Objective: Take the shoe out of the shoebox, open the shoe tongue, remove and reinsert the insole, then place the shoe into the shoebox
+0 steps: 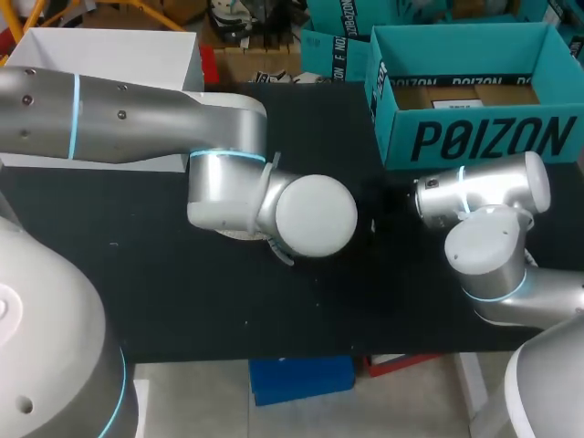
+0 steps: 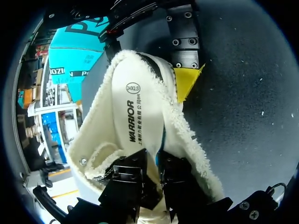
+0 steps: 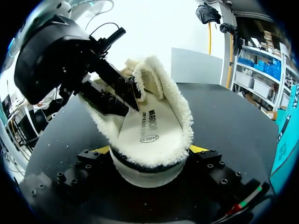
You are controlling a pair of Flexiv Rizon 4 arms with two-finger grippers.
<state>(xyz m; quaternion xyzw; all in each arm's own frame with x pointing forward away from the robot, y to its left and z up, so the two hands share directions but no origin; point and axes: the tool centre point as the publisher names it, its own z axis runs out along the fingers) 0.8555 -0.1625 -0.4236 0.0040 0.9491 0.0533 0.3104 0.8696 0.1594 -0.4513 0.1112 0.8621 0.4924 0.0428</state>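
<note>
A black counter (image 1: 182,292) fills most of the head view, its dark, matte surface dotted with small pale specks. The same speckled surface shows in the left wrist view (image 2: 243,93) and the right wrist view (image 3: 224,116). A plain white box (image 1: 109,50) stands at the counter's far left corner, open at the top.

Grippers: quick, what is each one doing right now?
Left gripper: closed, pinching the shoe.
Right gripper: closed on the shoe from both sides.
</note>
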